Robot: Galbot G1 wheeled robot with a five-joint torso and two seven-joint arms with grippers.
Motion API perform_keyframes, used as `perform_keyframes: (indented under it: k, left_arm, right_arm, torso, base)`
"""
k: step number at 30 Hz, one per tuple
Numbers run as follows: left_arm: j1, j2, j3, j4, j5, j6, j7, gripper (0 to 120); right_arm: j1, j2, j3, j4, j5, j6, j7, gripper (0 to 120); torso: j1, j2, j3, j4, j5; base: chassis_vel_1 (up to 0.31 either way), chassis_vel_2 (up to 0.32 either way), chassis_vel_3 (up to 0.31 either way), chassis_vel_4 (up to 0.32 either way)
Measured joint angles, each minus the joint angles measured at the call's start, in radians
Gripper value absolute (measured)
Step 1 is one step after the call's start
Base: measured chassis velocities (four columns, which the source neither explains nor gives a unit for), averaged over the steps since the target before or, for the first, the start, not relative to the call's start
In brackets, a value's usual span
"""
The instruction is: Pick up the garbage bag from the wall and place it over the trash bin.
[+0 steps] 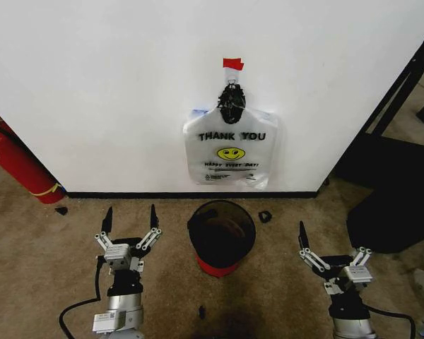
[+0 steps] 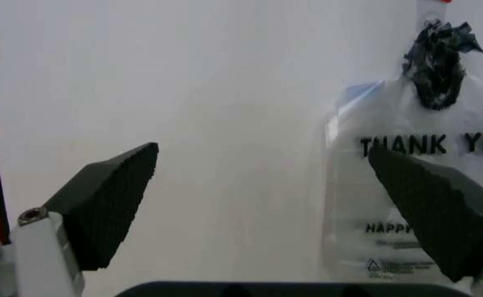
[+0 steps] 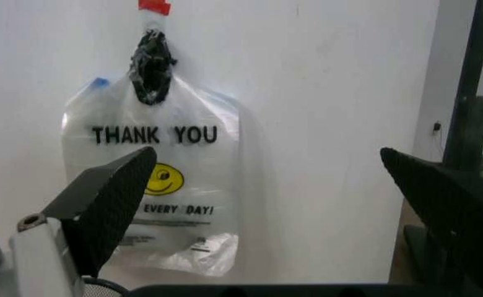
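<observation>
Nearest the robot, left gripper (image 1: pixel 130 218) and right gripper (image 1: pixel 332 245) sit high over the carpet, either side of the trash bin (image 1: pixel 222 236), both with fingers spread wide and holding nothing. Beyond the bin, the garbage bag (image 1: pixel 230 157) hangs flat against the wall (image 1: pixel 113 92), bunched at a black knot (image 1: pixel 232 101) under a red tape strip (image 1: pixel 233 64). Judgement: thin film, very light, limp and slippery; pinch one layer low or at a side edge, not at the knot.

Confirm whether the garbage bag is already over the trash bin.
No, the garbage bag hangs on the wall above the trash bin.
</observation>
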Motion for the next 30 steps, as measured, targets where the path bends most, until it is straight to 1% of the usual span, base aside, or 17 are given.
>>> perform_keyframes:
  k: [13, 23, 30]
  left_arm:
    - [0.024, -0.021, 0.013, -0.009, 0.025, 0.002, -0.003, 100]
    - [0.027, -0.019, 0.01, -0.009, 0.035, 0.009, -0.005, 100]
    - [0.023, -0.027, 0.009, 0.009, 0.036, 0.014, -0.008, 100]
  right_arm:
    - [-0.015, -0.005, 0.008, 0.012, 0.002, 0.005, 0.007, 100]
    - [-0.015, -0.006, 0.003, 0.0, 0.002, 0.014, 0.013, 100]
    - [-0.012, -0.009, -0.006, 0.004, 0.014, 0.014, 0.025, 100]
  torso:
    - [0.0, 0.0, 0.0, 0.0, -0.0001]
    - [0.0, 0.0, 0.0, 0.0, 0.0]
    - [0.0, 0.0, 0.0, 0.0, -0.0001]
  base:
    - [0.0, 0.0, 0.0, 0.0]
    - [0.0, 0.0, 0.0, 0.0]
    - [0.0, 0.0, 0.0, 0.0]
